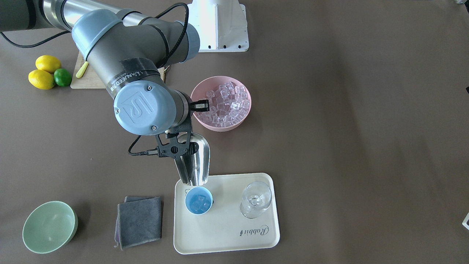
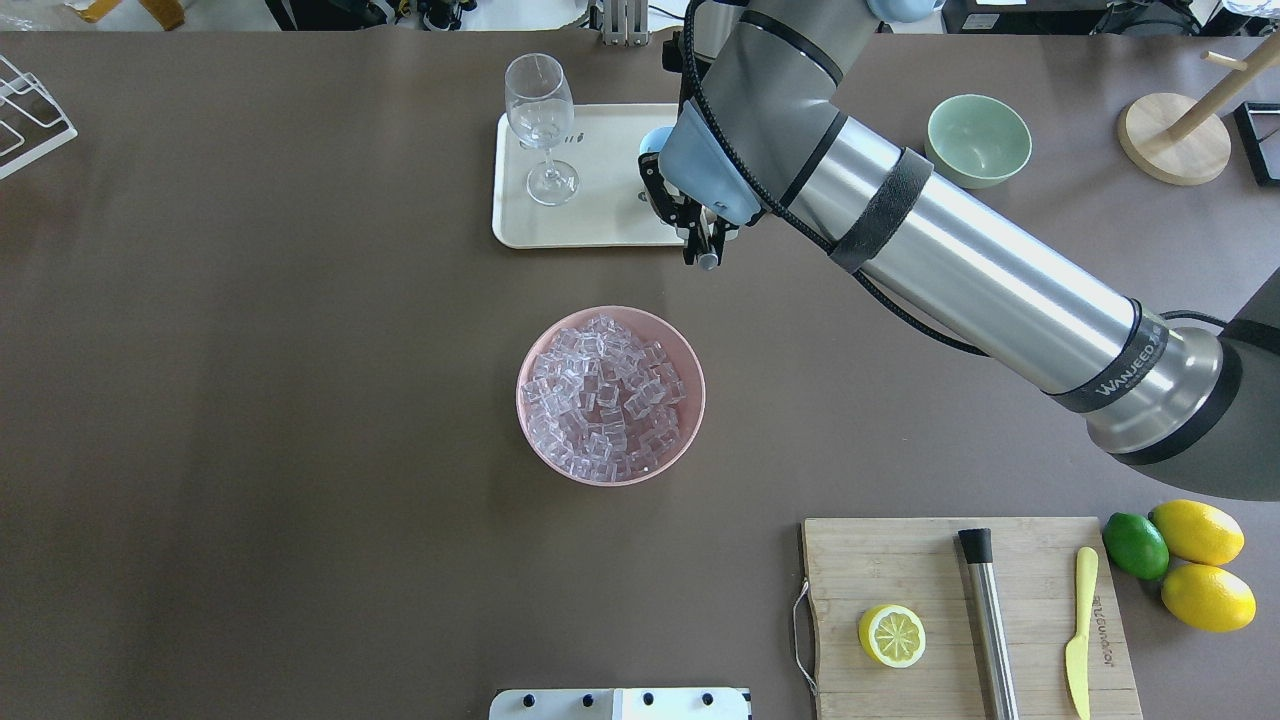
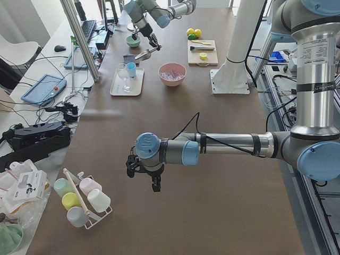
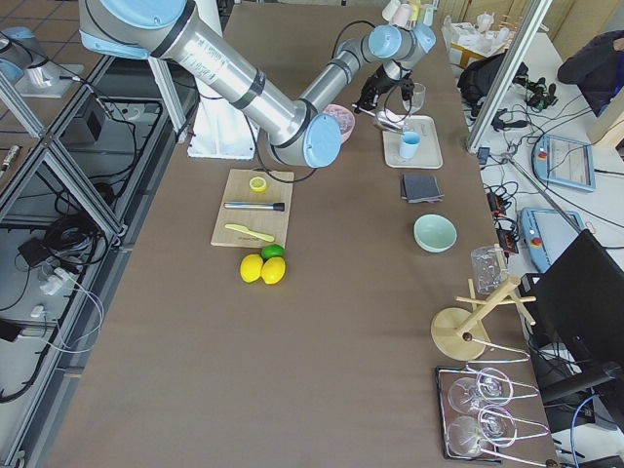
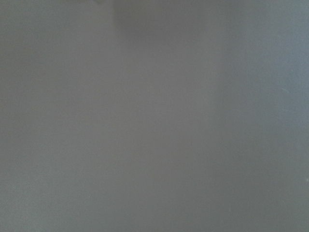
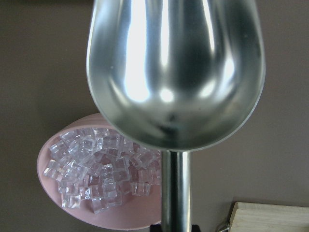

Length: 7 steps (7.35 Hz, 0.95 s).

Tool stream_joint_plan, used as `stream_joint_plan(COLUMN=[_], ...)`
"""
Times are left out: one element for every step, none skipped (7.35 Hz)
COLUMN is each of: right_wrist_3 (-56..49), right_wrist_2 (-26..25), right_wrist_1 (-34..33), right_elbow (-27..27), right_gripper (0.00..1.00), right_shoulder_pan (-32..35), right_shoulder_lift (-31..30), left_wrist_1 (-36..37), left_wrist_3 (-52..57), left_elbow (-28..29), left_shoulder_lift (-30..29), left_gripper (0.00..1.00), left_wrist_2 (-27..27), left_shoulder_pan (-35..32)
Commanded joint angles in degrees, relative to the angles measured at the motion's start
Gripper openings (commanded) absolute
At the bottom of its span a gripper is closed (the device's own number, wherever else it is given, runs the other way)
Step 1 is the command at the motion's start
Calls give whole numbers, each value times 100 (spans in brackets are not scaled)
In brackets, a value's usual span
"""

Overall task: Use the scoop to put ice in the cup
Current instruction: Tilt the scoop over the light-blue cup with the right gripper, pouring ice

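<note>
My right gripper (image 1: 178, 145) is shut on the handle of the steel scoop (image 1: 199, 157). The scoop tilts down with its mouth over the tray's near edge, just above the light-blue cup (image 1: 198, 200). The cup stands on the cream tray (image 1: 227, 234) and holds a few ice cubes (image 1: 199, 202). In the right wrist view the scoop (image 6: 176, 72) is empty. More ice (image 1: 225, 104) fills the pink bowl (image 1: 220, 128) behind it. In the overhead view the arm hides most of the cup (image 2: 652, 140). My left gripper (image 3: 142, 172) hangs over bare table far away; it is open.
A clear stemmed glass (image 1: 255, 200) stands on the tray beside the cup. A grey cloth (image 1: 140, 222) and a pale green bowl (image 1: 49, 227) lie beyond. A cutting board (image 2: 960, 620) holds a lemon half, a steel cylinder and a yellow knife; lemons and a lime (image 1: 45, 73) sit beside it.
</note>
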Motion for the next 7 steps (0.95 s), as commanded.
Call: stream_joint_plan(right_wrist_3=[0,0,0,8,26,70,105], right_wrist_2=[-1,-1,-1,-10,-19,-88,-193], right_wrist_1=[0,0,0,0,-26,-105,-114], right_elbow=[11,19,46,237,753,1489,2453], right_gripper=[0,0,0,0,0,0,0], right_shoulder_pan=[0,0,0,0,0,0,-9], right_shoulder_lift=[-18,-18,-27,-122,-437,-901,-1602], left_wrist_1=[0,0,0,0,0,-9,-9], left_wrist_3=[0,0,0,0,0,0,0], left_elbow=[-3,24,6,-2,24,41,172], left_shoulder_lift=[3,11,3,3,3,3,11], left_gripper=[98,98,98,98,98,98,98], left_wrist_2=[-4,-4,-4,-13,-13,-13,13], left_shoulder_pan=[-3,-3,6,-3,14,15,58])
